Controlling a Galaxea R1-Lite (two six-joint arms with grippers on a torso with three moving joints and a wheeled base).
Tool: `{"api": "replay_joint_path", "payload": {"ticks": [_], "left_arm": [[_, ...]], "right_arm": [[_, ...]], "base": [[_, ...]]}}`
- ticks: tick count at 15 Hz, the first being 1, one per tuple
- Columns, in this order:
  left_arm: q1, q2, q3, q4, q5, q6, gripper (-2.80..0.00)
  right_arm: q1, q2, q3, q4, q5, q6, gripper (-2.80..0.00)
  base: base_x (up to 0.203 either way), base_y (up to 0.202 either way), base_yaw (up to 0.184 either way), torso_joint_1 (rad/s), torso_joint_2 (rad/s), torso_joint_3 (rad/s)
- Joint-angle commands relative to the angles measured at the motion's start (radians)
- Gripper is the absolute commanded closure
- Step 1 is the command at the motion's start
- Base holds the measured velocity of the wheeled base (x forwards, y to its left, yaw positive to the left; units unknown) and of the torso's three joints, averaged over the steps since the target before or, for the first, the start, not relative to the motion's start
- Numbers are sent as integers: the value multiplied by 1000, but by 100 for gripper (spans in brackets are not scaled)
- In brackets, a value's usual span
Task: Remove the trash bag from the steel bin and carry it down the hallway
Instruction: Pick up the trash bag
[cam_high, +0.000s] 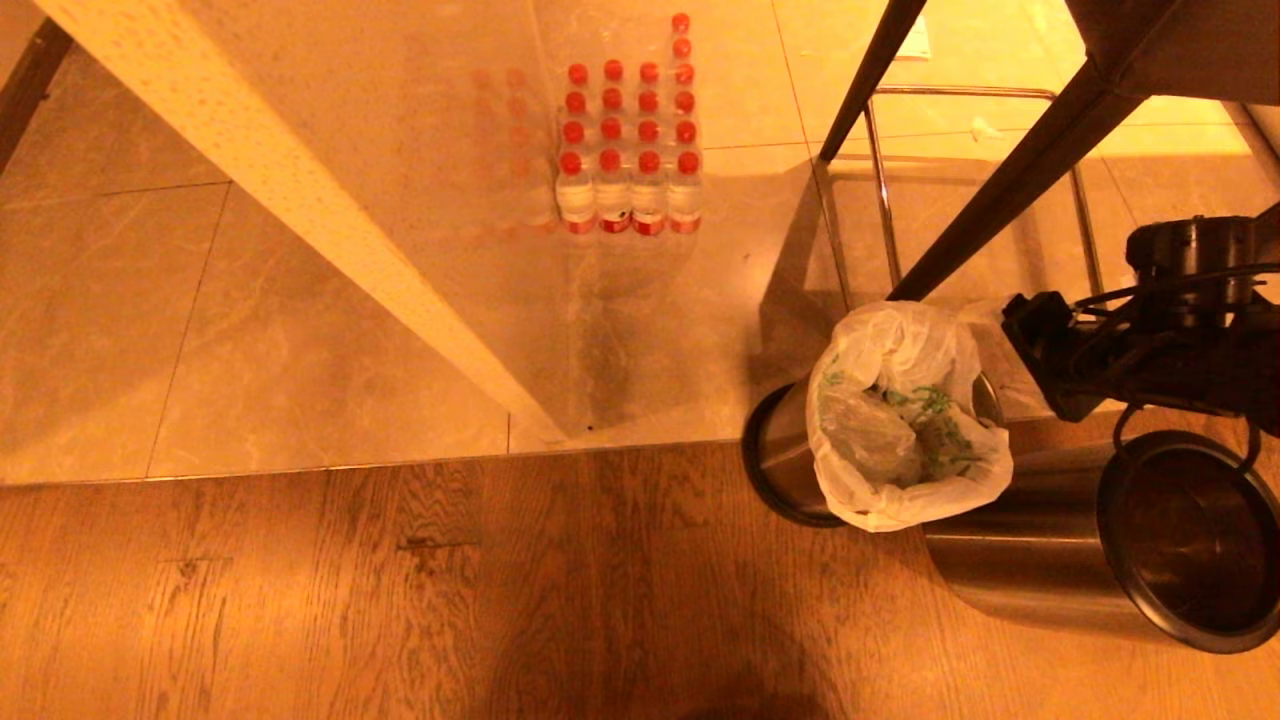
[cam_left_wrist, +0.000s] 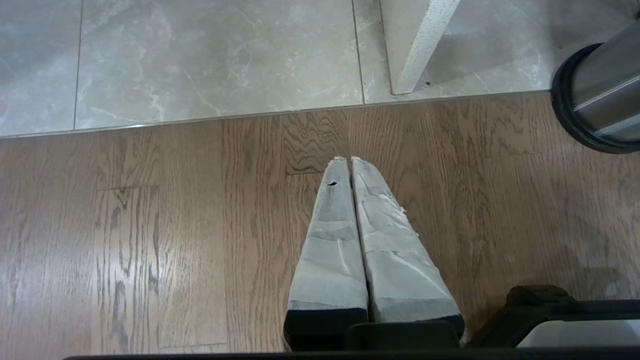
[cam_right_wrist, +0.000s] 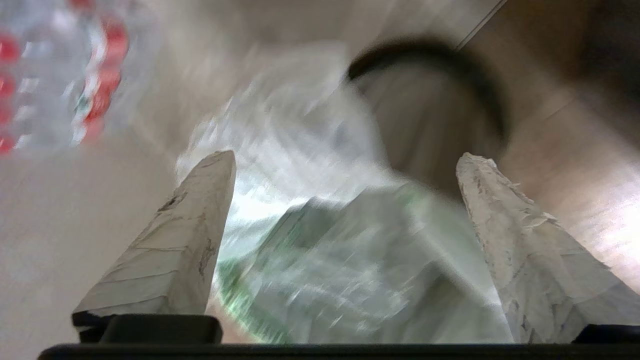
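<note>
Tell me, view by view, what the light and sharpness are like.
Head view: strong orange cast, glare on the tiles, trash bag sharp. Left wrist view: neutral light, sharp wood grain, left gripper crisp. Right wrist view: heavy motion blur over bag and bottles; only the right gripper fingers read sharp.

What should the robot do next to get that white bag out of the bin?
Probably lower the right tool onto the trash bag's raised edge and close. Its fingers stand wide apart beside the bag, holding nothing, and the bag still sits in the steel bin.
</note>
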Motion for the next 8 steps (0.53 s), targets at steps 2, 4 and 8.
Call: {"api": "replay_joint_path", "payload": {"ticks": [2, 4, 8], "left_arm": [[0, 0, -1, 0, -1, 0, 0], [1, 0, 0, 0, 0, 0, 0], [-1, 0, 0, 0, 0, 0, 0]], "right_arm": [[2, 49, -19, -37, 10, 6, -280], [3, 80, -53, -65, 21, 2, -280], [3, 114, -98, -102, 63, -13, -280]], "base": [[0, 0, 0, 0, 0, 0], [0, 0, 0, 0, 0, 0], [0, 0, 0, 0, 0, 0]]}}
